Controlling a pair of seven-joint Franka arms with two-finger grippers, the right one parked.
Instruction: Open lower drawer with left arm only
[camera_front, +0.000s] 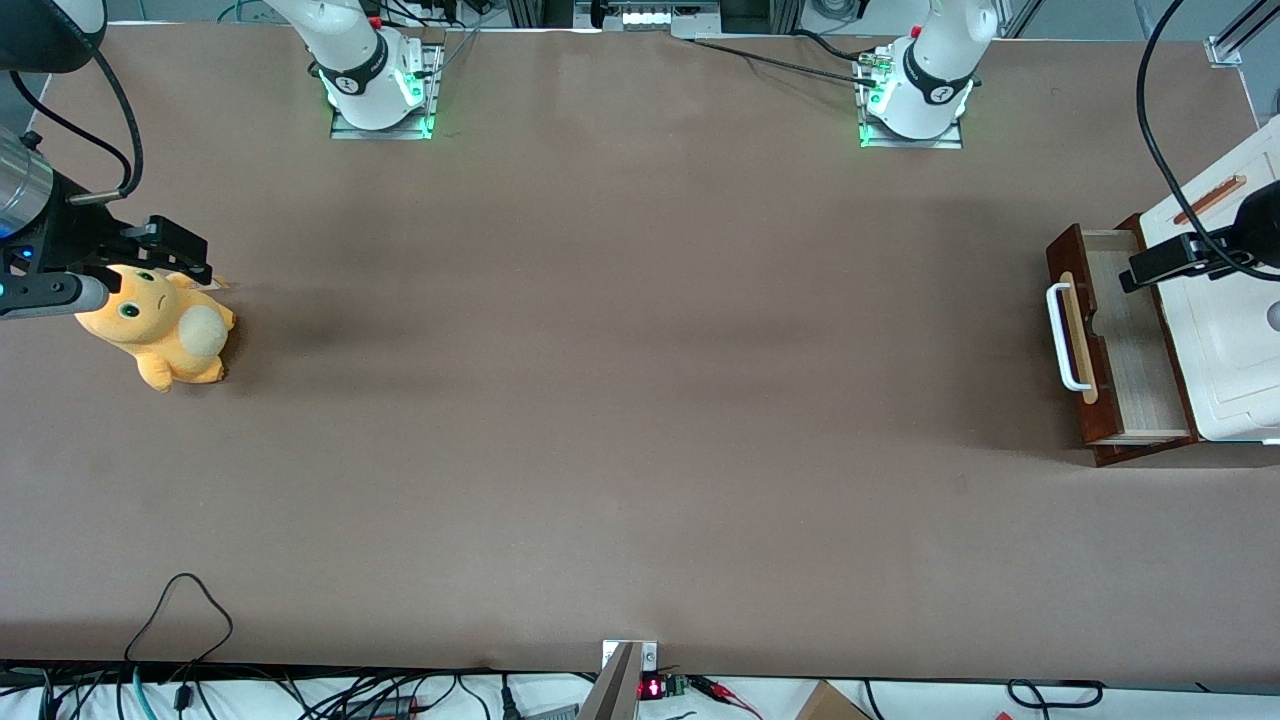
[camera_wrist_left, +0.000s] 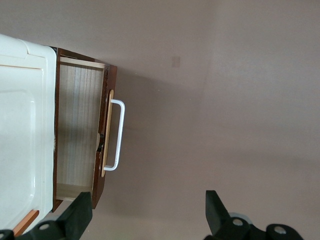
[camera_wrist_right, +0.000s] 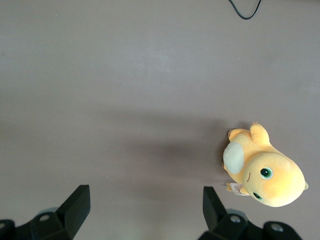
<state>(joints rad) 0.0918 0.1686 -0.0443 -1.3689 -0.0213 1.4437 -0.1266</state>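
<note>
The lower drawer (camera_front: 1100, 400) stands pulled out of its cabinet at the working arm's end of the table. Its dark red-brown front carries a white loop handle (camera_front: 1060, 335) on a pale wood strip, and the pale wood inside (camera_front: 1135, 340) is bare. In the left wrist view the drawer front (camera_wrist_left: 111, 80), handle (camera_wrist_left: 118, 135) and inside (camera_wrist_left: 77, 125) all show. The left arm's gripper (camera_front: 1150, 268) hovers above the open drawer, at the edge of the cabinet top, clear of the handle. Its fingers (camera_wrist_left: 80, 212) stand wide apart and hold nothing, so the gripper (camera_wrist_left: 147, 205) is open.
The white moulded cabinet top (camera_front: 1235, 340) with a thin copper-brown bar (camera_front: 1210, 198) sits above the drawer. An orange plush toy (camera_front: 160, 325) lies toward the parked arm's end of the table. Cables (camera_front: 180, 600) trail at the table edge nearest the front camera.
</note>
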